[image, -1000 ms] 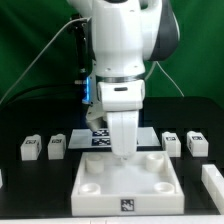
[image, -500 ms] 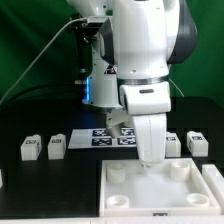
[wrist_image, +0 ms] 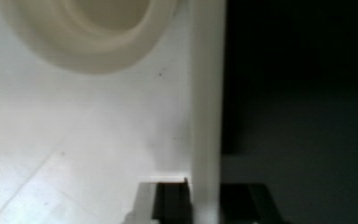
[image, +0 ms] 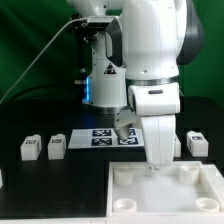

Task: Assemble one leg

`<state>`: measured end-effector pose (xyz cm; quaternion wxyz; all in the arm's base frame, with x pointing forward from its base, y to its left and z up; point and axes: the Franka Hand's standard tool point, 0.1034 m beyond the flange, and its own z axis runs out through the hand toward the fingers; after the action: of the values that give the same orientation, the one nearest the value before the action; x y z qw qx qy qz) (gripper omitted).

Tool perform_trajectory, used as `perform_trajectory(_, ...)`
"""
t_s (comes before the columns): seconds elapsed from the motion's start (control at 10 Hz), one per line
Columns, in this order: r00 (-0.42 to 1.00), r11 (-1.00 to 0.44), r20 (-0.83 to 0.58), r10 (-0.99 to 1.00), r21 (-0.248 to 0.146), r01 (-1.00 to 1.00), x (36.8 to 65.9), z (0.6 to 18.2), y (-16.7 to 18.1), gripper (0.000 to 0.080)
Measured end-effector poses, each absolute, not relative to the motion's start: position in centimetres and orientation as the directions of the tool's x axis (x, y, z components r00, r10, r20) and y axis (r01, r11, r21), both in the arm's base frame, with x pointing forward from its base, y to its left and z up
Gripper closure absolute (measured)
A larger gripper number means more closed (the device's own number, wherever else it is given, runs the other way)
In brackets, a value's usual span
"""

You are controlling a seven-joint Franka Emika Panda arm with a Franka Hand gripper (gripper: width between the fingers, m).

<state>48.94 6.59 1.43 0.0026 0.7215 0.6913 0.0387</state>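
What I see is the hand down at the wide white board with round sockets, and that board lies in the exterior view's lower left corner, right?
Not quite. The hand is down at the wide white board with round sockets, but the exterior view shows that board in the lower right corner, not the lower left.

This was a robotics lab, laid out as a test bench. A big white robot arm (image: pixel 150 50) with a blue light (image: pixel 87 92) glowing on it rose over a black worktop (image: pixel 40 190), and a plain green curtain (image: pixel 30 40) hung behind as a backdrop. The marker board (image: pixel 100 137) lay flat near the worktop's middle, its black-and-white tags facing up. A small white post (image: pixel 30 149) towards the edge on the exterior view's left carried a similar tag.
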Motion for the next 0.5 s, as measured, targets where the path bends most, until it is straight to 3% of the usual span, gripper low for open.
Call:
perform_trajectory(0.1,0.042,-0.045,0.052,0.998,0.057,0.997,48.95,1.44,6.56,0.0741)
perform_trajectory(0.2,0.043,-0.046,0.052,0.998,0.057,0.997,48.95,1.42,6.52,0.0654)
perform_trajectory(0.3,0.043,-0.046,0.052,0.998,0.057,0.997,48.94,1.41,6.49,0.0654)
perform_trajectory(0.5,0.044,-0.047,0.052,0.998,0.056,0.997,48.94,1.39,6.45,0.029)
